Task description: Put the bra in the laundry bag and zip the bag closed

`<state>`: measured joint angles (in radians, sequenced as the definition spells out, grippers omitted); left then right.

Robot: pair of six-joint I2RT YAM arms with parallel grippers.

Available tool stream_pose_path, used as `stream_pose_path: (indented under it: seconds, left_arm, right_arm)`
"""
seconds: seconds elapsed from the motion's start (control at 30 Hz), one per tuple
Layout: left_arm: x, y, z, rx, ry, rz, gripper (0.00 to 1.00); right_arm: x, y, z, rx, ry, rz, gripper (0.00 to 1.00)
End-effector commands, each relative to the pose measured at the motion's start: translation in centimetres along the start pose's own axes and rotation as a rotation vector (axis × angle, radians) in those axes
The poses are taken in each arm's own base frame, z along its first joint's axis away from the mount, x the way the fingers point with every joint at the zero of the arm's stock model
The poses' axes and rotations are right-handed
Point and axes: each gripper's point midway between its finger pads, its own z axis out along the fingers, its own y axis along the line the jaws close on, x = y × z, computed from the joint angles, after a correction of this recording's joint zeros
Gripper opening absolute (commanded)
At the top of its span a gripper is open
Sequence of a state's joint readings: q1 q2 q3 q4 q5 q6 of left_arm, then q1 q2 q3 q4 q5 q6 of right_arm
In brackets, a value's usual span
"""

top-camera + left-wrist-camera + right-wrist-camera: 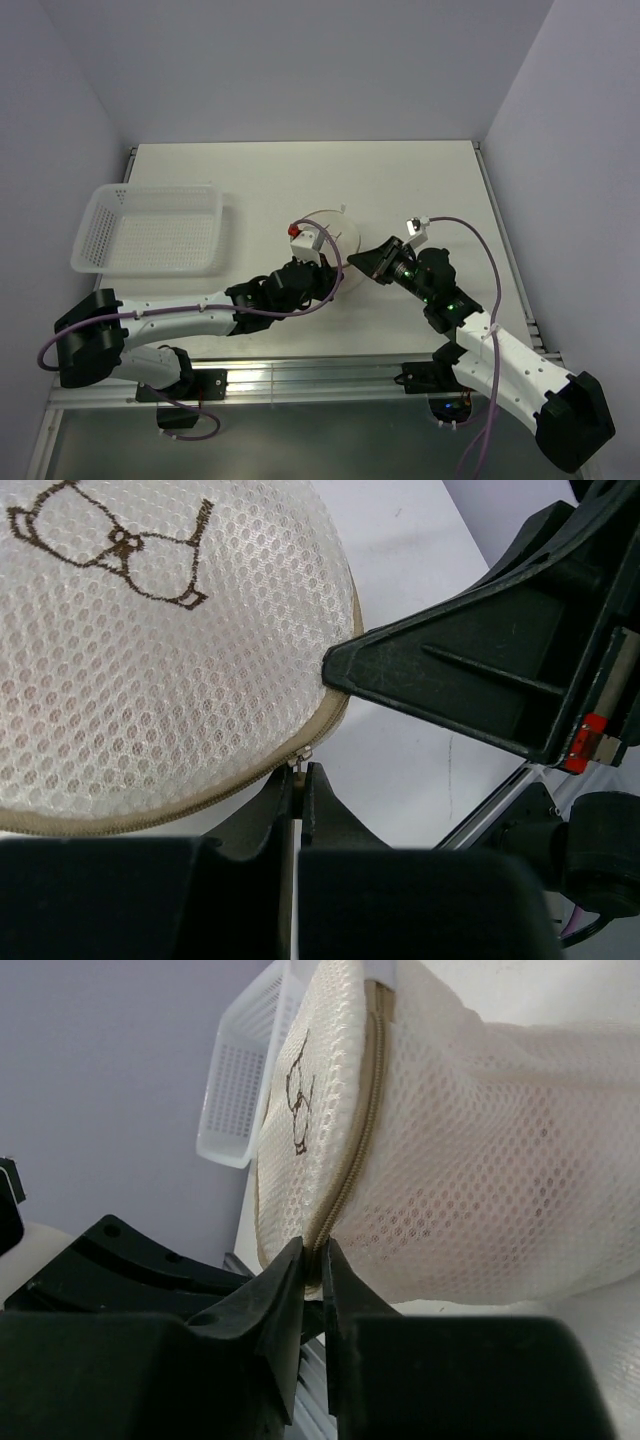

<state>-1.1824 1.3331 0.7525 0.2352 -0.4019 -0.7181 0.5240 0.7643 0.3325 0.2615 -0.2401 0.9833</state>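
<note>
- Laundry bag (335, 225) sits mid-worktop (420, 180), toward the near edge, right of the white basket (150, 262).
- My left pincer (300, 775): clamped tight on the bag's rim, right at the zip slider (305, 755).
- My right pincer (312, 1257): nearly closed, pinching the zip seam further along the rim.
- Bra: not visible in the open. I judge it's inside; mesh too cloudy to confirm.
- Zip looks closed along the stretch I can see. The rest is hidden, so finishing and checking remain.
</note>
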Motion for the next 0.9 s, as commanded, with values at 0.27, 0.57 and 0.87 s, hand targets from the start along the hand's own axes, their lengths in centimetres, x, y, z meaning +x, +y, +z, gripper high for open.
stream_pose_path:
  seconds: [0.27,0.57,0.87]
  left_arm:
    - [-1.4,1.2,-1.7,-0.039,-0.051,0.021,0.00]
    - [-2.7,5.4,-3.9,-0.159,-0.086,0.058,0.00]
    - [-4.8,8.7,-6.7,-0.283,-0.148,0.088,0.00]
  right_arm:
    - [-1.3,-0.8,0.7,0.041,-0.035,-0.056,0.00]
    - [-4.3,-2.8,-0.1,0.101,-0.085,-0.115,0.00]
    - [-6.4,-3.8,0.2,0.125,-0.077,-0.142,0.00]
